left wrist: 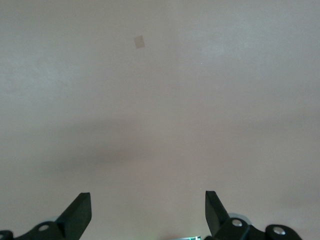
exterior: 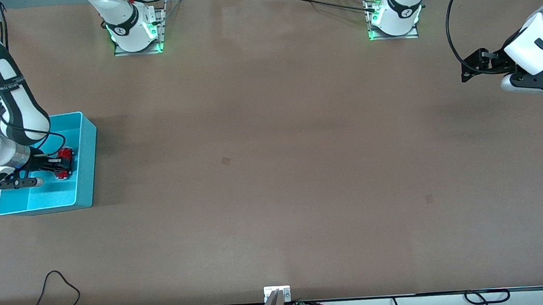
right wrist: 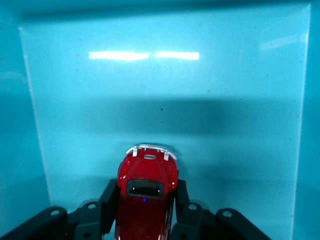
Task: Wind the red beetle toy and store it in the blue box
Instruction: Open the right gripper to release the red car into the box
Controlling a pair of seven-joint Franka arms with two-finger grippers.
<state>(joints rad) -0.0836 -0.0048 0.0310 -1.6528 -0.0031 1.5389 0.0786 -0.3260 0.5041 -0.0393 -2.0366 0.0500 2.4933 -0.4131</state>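
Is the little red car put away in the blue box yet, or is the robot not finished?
Almost! The right gripper is shut on the red beetle toy and has it down inside the blue box. What is left is letting go and lifting out. Whether it got wound cannot be seen. The left gripper waits open over bare table.

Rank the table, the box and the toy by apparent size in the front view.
1. table: fills most of the view.
2. box: a small patch at the right arm's end of the table.
3. toy: tiny, inside the box, clamped in the right gripper.
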